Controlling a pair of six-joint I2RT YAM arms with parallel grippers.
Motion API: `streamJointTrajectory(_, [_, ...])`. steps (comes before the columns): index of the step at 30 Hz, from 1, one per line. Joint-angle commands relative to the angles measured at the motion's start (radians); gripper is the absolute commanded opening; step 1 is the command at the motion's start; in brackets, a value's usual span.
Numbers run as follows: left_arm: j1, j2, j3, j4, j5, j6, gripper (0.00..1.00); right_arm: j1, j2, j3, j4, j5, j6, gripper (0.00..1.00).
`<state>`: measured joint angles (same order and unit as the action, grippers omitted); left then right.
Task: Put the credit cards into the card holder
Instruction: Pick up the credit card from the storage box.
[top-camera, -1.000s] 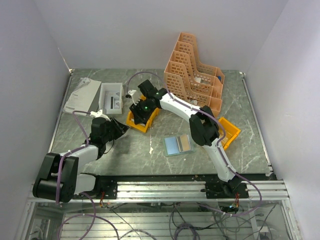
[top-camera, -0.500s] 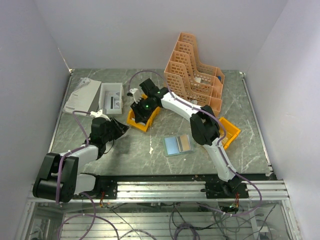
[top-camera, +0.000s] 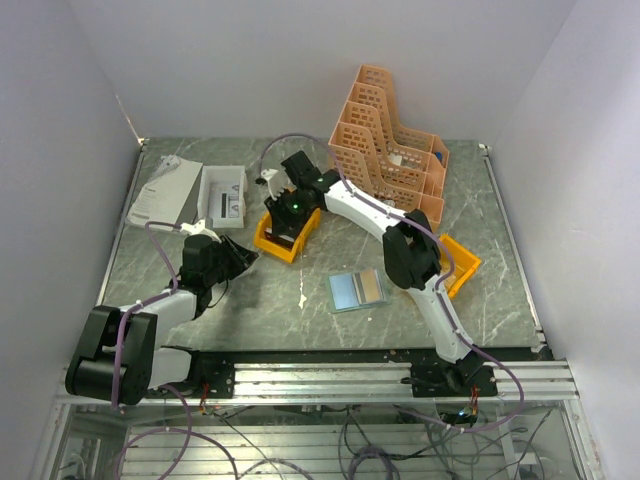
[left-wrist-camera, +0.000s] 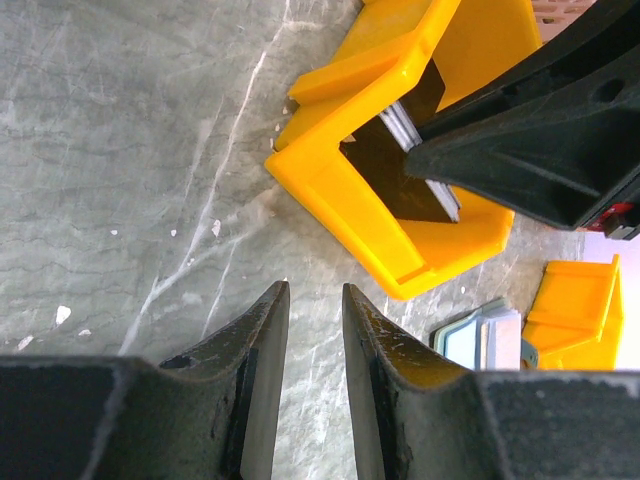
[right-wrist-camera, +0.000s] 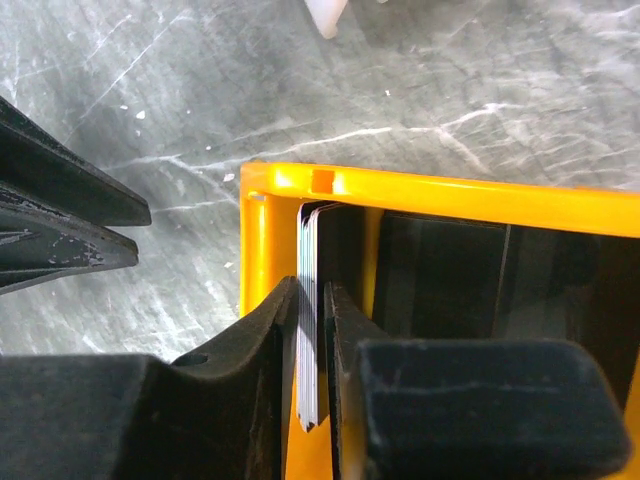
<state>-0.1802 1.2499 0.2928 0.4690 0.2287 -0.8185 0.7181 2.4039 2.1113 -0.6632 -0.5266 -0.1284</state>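
My right gripper was clenched on the credit cards. They stood on edge as a thin stack against the left wall of the yellow bin, and my two fingers pinched the flat faces from either side. That hold made sense to me: cards packed upright against a wall give no top face to press on, so squeezing the stack across its thickness was the only sure purchase. It would also keep them in one block for the carry.

To get there my right arm was stretched far and to the left across the table, its wrist bent down so the fingers entered the bin from above.

The card holder lay open and flat on the table, nearer to me than the bin and to its right, well apart from it. It had its bluish and tan insides up, which I judged would leave its pockets reachable once the cards came over.

My left gripper was low over the table just left of the bin. Its jaws were parted only a slit, with nothing between them. That arm was folded close, and I judged it a standby.
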Motion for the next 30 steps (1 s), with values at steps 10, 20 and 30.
streamJointTrajectory(10, [0.011, -0.004, 0.015, -0.005, 0.0, 0.021, 0.39, -0.058, 0.031, 0.043, -0.009, -0.076, 0.028, 0.0])
streamJointTrajectory(20, [0.011, -0.003, 0.022, -0.007, 0.005, 0.019, 0.38, -0.081, 0.046, 0.052, 0.0, -0.14, 0.056, 0.0])
streamJointTrajectory(30, [0.011, 0.006, 0.008, 0.01, 0.011, 0.015, 0.38, -0.071, 0.097, 0.049, 0.004, -0.203, 0.101, 0.04])
